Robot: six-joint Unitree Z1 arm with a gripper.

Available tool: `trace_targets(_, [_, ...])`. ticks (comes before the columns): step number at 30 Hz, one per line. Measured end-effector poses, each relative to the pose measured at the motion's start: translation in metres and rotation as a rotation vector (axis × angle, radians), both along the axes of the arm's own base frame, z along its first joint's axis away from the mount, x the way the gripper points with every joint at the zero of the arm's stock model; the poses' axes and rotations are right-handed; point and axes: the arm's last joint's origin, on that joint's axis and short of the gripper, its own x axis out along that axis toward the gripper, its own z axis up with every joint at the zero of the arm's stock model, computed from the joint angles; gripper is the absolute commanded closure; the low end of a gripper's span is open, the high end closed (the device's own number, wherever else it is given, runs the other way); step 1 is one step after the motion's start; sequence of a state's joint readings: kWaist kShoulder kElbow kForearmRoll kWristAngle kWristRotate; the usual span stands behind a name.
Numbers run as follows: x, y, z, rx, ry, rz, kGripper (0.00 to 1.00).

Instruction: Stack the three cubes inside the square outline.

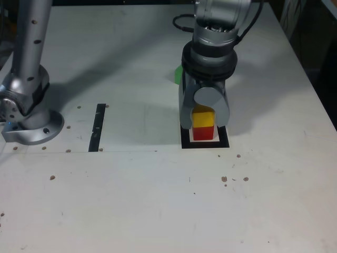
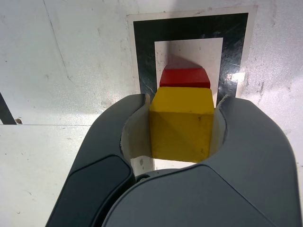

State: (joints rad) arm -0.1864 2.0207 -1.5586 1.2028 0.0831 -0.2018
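Note:
The yellow cube (image 1: 203, 117) (image 2: 182, 127) sits on top of the red cube (image 1: 203, 134) (image 2: 184, 78), which rests inside the square outline (image 1: 185, 143) (image 2: 142, 56) of black tape with a white centre. My gripper (image 1: 203, 120) (image 2: 183, 98) points down over the stack, shut on the yellow cube with a finger against each side. The green cube (image 1: 178, 74) lies on the table behind the gripper, mostly hidden by it in the exterior view and out of the wrist view.
A straight black tape strip (image 1: 97, 126) lies at the exterior view's left of the outline. The arm's silver base (image 1: 29, 113) stands at the far left. Small brown specks (image 1: 224, 179) dot the white table. The table's right edge (image 1: 316, 89) borders dark floor.

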Motion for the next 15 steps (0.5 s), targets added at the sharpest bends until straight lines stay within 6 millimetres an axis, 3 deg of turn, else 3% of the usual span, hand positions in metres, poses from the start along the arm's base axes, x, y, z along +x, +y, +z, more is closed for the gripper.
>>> trace_targets(6, [0.0004,-0.0001,-0.0007,-0.002,0.002,-0.007,0.2])
trace_targets(9, [0.001,-0.0001,-0.0019,0.001,0.004,-0.012,0.11])
trace_targets(15, [0.0002,0.0004,-0.0018,0.01,0.011,-0.013,0.08])
